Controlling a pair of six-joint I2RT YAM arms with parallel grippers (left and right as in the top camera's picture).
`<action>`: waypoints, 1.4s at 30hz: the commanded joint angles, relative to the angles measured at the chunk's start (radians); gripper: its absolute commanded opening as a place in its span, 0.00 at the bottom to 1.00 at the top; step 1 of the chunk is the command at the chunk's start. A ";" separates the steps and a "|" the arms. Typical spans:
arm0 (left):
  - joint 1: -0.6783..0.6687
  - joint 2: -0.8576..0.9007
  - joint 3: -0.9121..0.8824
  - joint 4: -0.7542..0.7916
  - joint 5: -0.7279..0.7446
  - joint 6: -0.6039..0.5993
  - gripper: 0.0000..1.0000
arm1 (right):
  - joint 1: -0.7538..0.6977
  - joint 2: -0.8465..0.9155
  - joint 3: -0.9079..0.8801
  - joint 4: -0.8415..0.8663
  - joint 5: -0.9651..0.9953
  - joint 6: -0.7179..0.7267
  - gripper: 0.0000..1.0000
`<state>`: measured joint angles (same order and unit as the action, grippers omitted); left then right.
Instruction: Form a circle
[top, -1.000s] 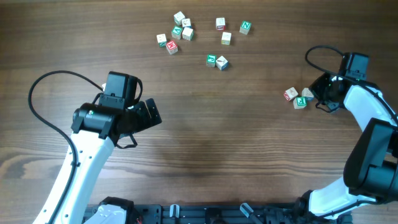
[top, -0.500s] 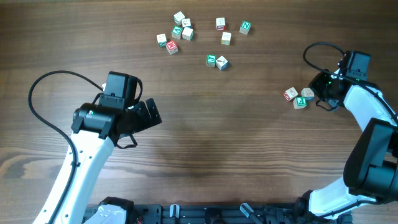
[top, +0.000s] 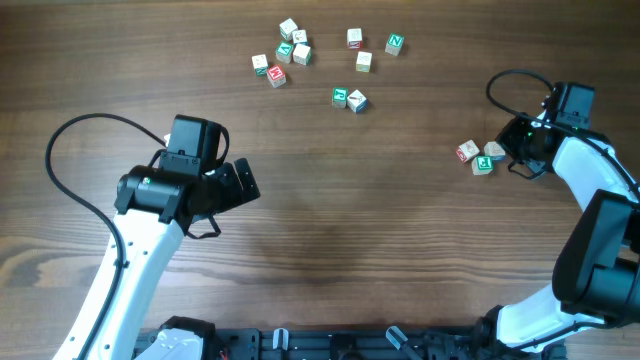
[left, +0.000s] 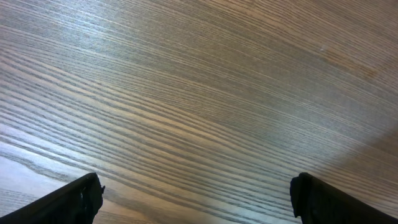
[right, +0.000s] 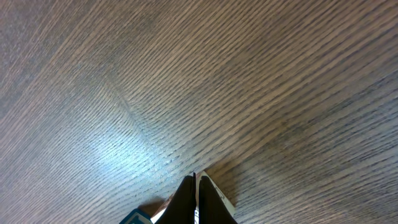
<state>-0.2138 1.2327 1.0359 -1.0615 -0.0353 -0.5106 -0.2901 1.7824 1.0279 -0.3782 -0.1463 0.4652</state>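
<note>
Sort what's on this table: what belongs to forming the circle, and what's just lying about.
Job: tight group of three cubes; right gripper, shut beside them.
Lying about: loose scatter of cubes; left gripper, open over the table.

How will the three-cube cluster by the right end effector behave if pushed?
Probably slides rather than rolls: the three-cube cluster shows flat faces on the wooden table. Likely splits apart, being separate small cubes. The shut right end effector presents a narrow tip, so a cube may twist aside.
</note>
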 joint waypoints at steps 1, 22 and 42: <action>0.008 -0.002 -0.002 0.000 0.005 0.005 1.00 | -0.006 0.019 -0.002 -0.002 -0.029 -0.021 0.04; 0.008 -0.002 -0.002 0.000 0.005 0.005 1.00 | -0.006 0.019 -0.002 -0.053 0.053 0.076 0.04; 0.008 -0.002 -0.002 0.000 0.005 0.005 1.00 | 0.117 -0.182 0.026 -0.321 0.133 0.212 0.04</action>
<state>-0.2138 1.2327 1.0359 -1.0618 -0.0353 -0.5106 -0.2310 1.6005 1.0752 -0.6781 -0.0357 0.5831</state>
